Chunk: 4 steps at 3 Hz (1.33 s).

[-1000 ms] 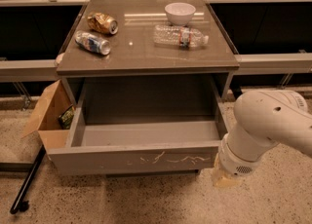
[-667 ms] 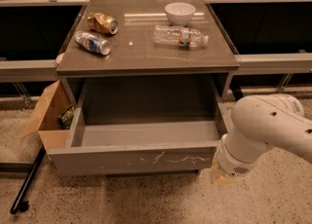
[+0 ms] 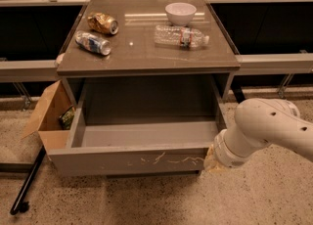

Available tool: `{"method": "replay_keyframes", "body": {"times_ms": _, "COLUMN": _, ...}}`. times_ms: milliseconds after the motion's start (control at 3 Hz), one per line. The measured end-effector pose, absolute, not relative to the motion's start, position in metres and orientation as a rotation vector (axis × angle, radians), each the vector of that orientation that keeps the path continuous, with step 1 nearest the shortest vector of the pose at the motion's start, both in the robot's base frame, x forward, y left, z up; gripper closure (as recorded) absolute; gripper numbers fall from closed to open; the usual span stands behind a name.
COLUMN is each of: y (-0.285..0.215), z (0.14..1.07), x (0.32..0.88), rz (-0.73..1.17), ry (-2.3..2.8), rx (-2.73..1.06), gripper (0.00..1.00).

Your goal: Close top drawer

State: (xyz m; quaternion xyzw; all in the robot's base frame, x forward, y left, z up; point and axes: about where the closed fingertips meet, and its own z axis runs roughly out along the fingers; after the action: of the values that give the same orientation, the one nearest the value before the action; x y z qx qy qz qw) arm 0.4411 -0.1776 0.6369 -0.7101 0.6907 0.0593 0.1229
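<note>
Now my gripper [image 3: 211, 161] is below the bench [image 3: 146, 55] front right corner, and I cannot tell its grip. I'd push the top drawer [image 3: 98, 163] straight back.

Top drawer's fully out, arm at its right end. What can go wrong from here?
1. The pincer sits at the right end of the front of the top drawer; an off-centre push may skew and jam it.
2. A hard shove may jolt the cabinet, and the plastic bottle lying on its side on top might roll.
3. The cardboard box stands close by the drawer's left side and might snag.
</note>
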Motion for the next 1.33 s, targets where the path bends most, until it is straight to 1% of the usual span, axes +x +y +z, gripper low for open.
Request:
{"method": "replay_keyframes", "body": {"times_ms": 333, "y": -0.173, "z": 0.635, "x": 0.4519, "rz": 0.16, "ry": 1.968, "rx": -2.081, "gripper": 1.0}}
{"method": "replay_keyframes", "body": {"times_ms": 667, "y": -0.173, "z": 0.6349, "x": 0.4519, "rz": 0.16, "ry": 1.968, "rx": -2.081, "gripper": 0.84}}
{"method": "replay_keyframes", "body": {"times_ms": 1000, "y": -0.173, "z": 0.6349, "x": 0.4519, "rz": 0.16, "ry": 1.968, "rx": -2.081, "gripper": 0.52}}
{"method": "replay_keyframes", "body": {"times_ms": 1333, "y": -0.173, "z": 0.6349, "x": 0.4519, "rz": 0.16, "ry": 1.968, "rx": -2.081, "gripper": 0.3}}
